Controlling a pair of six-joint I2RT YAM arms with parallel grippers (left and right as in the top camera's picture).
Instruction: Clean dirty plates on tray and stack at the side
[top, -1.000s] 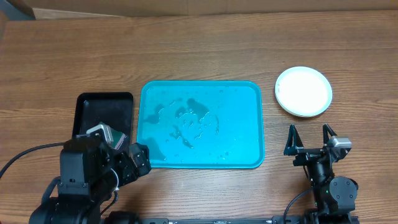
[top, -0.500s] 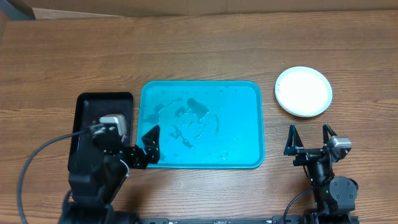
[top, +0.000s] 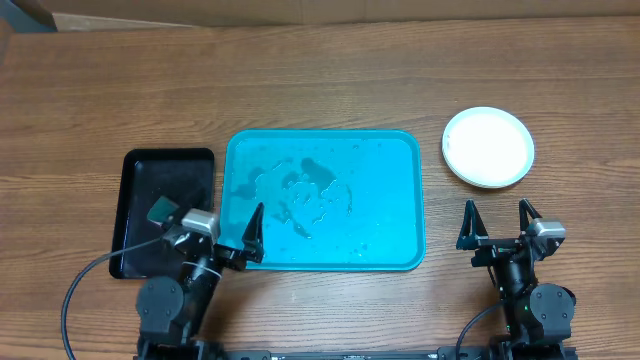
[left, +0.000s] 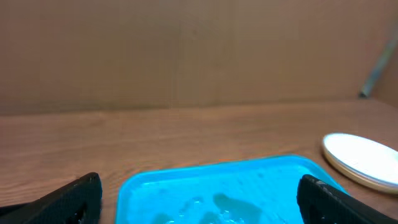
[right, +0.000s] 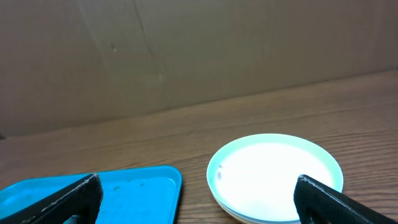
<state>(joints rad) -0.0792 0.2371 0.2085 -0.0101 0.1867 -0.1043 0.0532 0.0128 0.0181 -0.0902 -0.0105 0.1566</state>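
Note:
The plates (top: 488, 147) sit in one stack on the wood to the right of the tray; the top one is white with a pale mint rim. They also show in the right wrist view (right: 277, 174) and the left wrist view (left: 364, 158). The turquoise tray (top: 400, 160) holds only puddles of water. My left gripper (top: 212, 228) is open and empty, raised at the tray's front left corner (left: 199, 182). My right gripper (top: 497, 222) is open and empty, in front of the plates (right: 198, 184).
A narrow black tray (top: 140, 175) lies left of the turquoise tray, with a small green sponge-like object (top: 160, 210) on it. A brown cardboard wall stands behind the table (left: 199, 56). Both arm bases sit at the front edge.
My left arm has moved forward, its open gripper now level at the tray's front left corner. The right arm and plates have not moved.

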